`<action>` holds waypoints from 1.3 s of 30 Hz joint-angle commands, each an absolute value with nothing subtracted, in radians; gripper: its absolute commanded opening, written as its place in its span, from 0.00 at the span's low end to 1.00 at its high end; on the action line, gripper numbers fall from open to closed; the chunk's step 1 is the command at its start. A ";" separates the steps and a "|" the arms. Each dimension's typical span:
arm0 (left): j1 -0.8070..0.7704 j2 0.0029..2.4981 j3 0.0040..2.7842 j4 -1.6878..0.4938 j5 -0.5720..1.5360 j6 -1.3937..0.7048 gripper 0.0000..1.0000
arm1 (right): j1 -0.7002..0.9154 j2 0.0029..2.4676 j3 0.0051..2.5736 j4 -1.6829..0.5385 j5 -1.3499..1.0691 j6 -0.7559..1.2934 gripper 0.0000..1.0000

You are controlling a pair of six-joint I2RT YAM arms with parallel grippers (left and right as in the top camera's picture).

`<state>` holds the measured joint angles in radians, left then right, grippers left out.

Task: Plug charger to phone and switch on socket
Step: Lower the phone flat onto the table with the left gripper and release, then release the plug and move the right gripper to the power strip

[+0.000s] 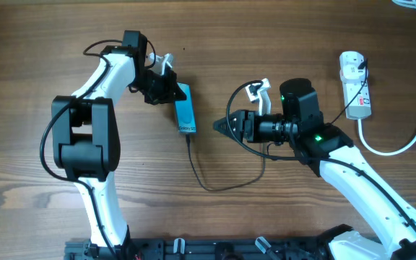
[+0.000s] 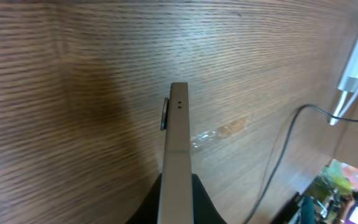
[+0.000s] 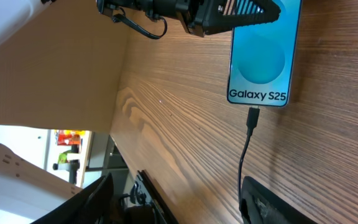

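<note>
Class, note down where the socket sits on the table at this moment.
In the overhead view the socket lies on the far right side of the table, beyond the right arm, with its white lead looping beside it.

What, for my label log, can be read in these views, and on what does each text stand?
"Galaxy S25": on the lit screen of the phone, near one end, in the right wrist view.
Red marks on the socket: too small to read in the overhead view.
No other text can be read in any view.
</note>
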<state>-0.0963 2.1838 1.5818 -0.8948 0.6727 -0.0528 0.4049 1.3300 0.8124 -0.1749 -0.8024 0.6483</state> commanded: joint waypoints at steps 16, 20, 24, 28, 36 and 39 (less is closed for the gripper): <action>-0.110 2.208 1.408 -0.737 0.656 -0.065 0.11 | 0.406 1.320 0.822 -0.181 -0.782 0.628 0.66; -0.110 2.208 1.408 -0.736 0.652 -0.065 0.38 | 0.406 1.320 0.823 -0.181 -0.782 0.627 0.66; -0.110 2.208 1.408 -0.740 0.575 -0.065 0.45 | 0.406 1.320 0.823 -0.181 -0.782 0.628 0.66; -0.110 2.208 1.408 -0.759 0.366 -0.115 0.46 | 0.406 1.320 0.822 -0.181 -0.782 0.628 0.66; -0.110 2.208 1.408 -0.760 0.128 -0.196 0.47 | 0.406 1.320 0.822 -0.184 -0.781 0.615 0.67; -0.110 2.190 1.410 -0.781 0.129 -0.218 0.40 | 0.406 1.320 0.822 -0.227 -0.739 0.601 0.67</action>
